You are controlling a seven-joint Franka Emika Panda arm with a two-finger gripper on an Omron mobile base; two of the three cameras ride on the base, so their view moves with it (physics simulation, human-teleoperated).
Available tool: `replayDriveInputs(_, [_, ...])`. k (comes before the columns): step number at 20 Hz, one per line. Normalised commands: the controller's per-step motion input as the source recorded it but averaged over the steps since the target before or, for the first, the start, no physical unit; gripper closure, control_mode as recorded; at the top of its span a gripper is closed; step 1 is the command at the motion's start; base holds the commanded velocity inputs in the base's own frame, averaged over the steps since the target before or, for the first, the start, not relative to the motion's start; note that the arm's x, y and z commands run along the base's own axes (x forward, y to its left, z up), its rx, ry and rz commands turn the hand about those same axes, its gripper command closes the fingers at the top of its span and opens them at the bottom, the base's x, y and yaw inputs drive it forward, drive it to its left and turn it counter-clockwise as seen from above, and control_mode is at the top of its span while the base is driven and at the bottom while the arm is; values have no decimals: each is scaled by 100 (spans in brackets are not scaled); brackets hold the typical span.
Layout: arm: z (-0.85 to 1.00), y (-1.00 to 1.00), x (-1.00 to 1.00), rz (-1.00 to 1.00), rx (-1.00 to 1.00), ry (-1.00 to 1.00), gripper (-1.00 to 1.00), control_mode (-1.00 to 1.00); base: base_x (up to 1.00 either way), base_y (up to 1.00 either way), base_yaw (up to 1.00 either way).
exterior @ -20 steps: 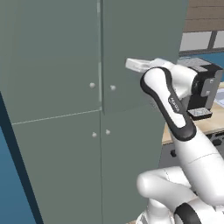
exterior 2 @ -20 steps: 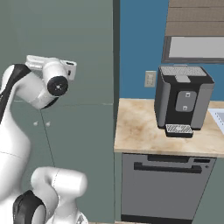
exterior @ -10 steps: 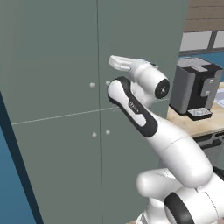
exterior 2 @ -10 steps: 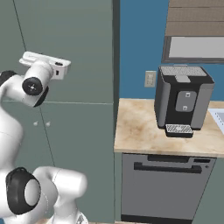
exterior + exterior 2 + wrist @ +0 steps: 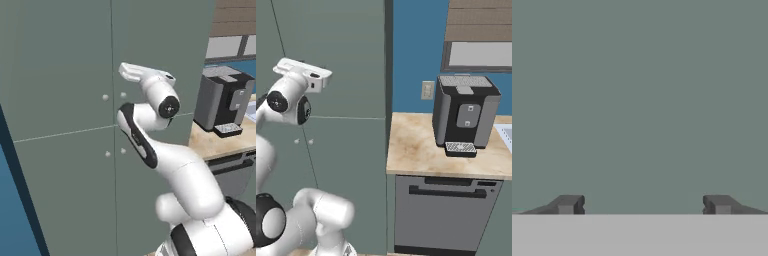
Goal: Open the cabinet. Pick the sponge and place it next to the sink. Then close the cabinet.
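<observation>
The cabinet (image 5: 75, 65) is tall and grey-green, and all four of its doors are closed. Small pale knobs (image 5: 123, 94) sit where the doors meet. My white hand (image 5: 132, 72) is raised in front of the upper right door, just above its knob. In the hand view my gripper (image 5: 643, 205) faces flat door surface at close range; its dark fingertips (image 5: 567, 205) stand wide apart, open, with nothing between them. The sponge is out of view. A pale rim of the sink (image 5: 506, 134) shows at the far right edge of the counter.
A black coffee machine (image 5: 466, 115) stands on the wood-look counter (image 5: 416, 150) to the right of the cabinet. A dark grey dishwasher panel (image 5: 446, 210) sits below it. A blue wall with an outlet (image 5: 427, 90) rises behind.
The arm has swung left in front of the upper right door. The hand now sits close to the door knobs.
</observation>
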Motion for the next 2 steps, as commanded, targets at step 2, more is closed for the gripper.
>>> replayDriveInputs(2, [0, 0, 0, 0, 0, 0, -100, -100, 0, 0, 0])
